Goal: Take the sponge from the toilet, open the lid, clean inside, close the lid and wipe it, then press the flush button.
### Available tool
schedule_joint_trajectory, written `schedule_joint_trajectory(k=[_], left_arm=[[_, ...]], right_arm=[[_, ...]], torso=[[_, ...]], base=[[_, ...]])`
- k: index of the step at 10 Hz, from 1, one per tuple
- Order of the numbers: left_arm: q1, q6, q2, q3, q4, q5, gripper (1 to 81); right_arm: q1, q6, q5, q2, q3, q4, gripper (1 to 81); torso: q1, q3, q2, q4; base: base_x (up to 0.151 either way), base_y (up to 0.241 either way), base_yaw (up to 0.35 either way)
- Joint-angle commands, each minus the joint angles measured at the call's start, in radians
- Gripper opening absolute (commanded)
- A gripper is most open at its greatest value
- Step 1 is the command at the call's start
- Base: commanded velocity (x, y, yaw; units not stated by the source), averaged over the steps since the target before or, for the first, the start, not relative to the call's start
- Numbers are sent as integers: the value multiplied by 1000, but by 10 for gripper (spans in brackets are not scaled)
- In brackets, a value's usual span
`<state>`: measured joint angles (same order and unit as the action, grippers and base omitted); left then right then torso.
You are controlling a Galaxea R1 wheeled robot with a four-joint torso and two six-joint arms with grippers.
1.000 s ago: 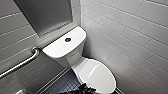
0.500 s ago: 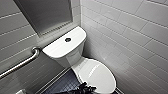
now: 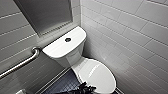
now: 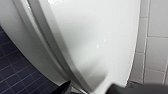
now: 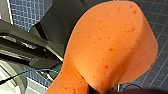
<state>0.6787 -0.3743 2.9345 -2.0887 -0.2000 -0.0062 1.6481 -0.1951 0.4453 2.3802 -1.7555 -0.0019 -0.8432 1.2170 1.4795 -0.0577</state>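
The white toilet [image 3: 75, 58] stands in the corner with its lid [image 3: 98, 74] down over the bowl. The dark round flush button [image 3: 67, 39] sits in the middle of the tank top. My left gripper [image 3: 85, 88] is at the lid's near edge; the left wrist view has it open [image 4: 92, 90], with dark fingertips [image 4: 65, 87] on either side of the lid's rim [image 4: 80, 82]. The orange sponge [image 5: 110, 47] is bent over and pinched at its lower end by my right gripper [image 5: 100, 90], which is shut on it above the dark tiled floor.
A metal grab bar [image 3: 21, 63] runs along the left wall beside the tank. White tiled walls [image 3: 130, 37] close in on the right and behind. A grey panel [image 3: 46, 13] hangs above the tank. Dark blue floor tiles [image 3: 61, 83] lie left of the bowl.
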Motion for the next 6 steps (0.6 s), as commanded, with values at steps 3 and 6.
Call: schedule_joint_trajectory(k=[3,6], left_arm=[[-89,-11,17,62,-9,25,811],[-77,-11,46,-20,-7,23,811]], right_arm=[[23,0,-76,-33,19,-24,10],[22,-3,-76,-33,25,-24,10]], torso=[[0,0,0,0],[0,0,0,0]], base=[[0,0,0],[0,0,0]])
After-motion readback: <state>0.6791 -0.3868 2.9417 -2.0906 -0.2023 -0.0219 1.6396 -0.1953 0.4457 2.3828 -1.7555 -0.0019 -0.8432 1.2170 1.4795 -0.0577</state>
